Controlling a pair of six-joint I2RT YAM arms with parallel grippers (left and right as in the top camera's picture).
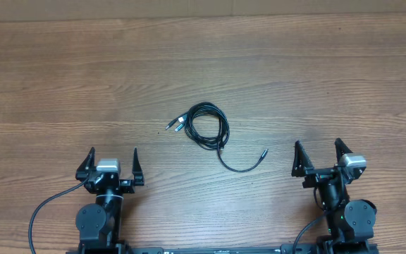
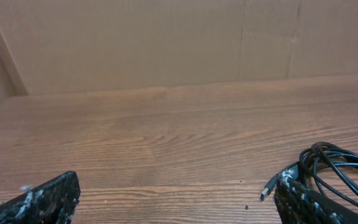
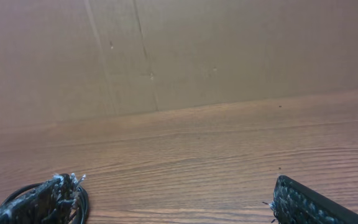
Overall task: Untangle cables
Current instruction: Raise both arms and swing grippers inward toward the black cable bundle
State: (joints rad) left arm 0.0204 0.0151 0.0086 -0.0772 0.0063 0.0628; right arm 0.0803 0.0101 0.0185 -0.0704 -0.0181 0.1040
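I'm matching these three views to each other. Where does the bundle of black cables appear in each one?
Overhead: the cables lie coiled near the middle of the picture.
Left wrist: cables at the lower right edge, partly cut off.
Right wrist: cables in the bottom left corner, mostly hidden.
Shared landmark: the wood-grain table.

My gripper (image 2: 176,193) is spread wide, its two dark, scuffed fingers (image 2: 48,200) sitting at the lower corners of my view with bare wooden desk (image 2: 166,137) between them. Just beyond my right finger lie the cables (image 2: 337,169), thin black cords in loose overlapping loops on the desk, partly hidden behind that fingertip. One small silvery plug (image 2: 266,190) pokes out just inside that finger. Ahead of me, the desk runs to a brown cardboard wall (image 2: 135,43).
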